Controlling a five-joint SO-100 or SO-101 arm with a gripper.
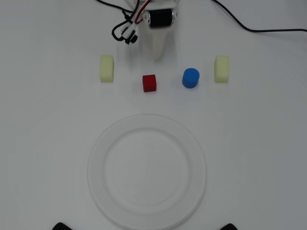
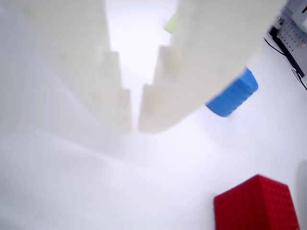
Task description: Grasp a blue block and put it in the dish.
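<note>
A plain white tabletop (image 1: 43, 143) fills both views; no brand, label or legible writing appears anywhere. The gripper (image 2: 134, 125), seen close and blurred in the wrist view, consists of two white stepped fingers (image 2: 163, 86) whose tips stand nearly together with only a narrow slit between them; nothing is held. In the overhead view the gripper (image 1: 159, 55) points down-frame from the arm's black motor (image 1: 159, 17) at the top edge, its tip ending above the row of blocks. The blue block (image 1: 190, 77), a short upright cylinder, stands just down-frame and to the right of the tip, apart from it; in the wrist view the blue block (image 2: 232, 94) shows at the right, partly hidden behind the right-hand finger. The red cube (image 1: 149, 83) lies just left of the blue block and below the tip, appearing at the lower right of the wrist view (image 2: 256, 203). Two pale yellow blocks flank the row, one far left (image 1: 106, 68), one far right (image 1: 221, 68). The dish (image 1: 96, 172), a large round white plate, lies well down-frame of the blocks, empty. Black cables (image 1: 268, 29) trail across the top.
</note>
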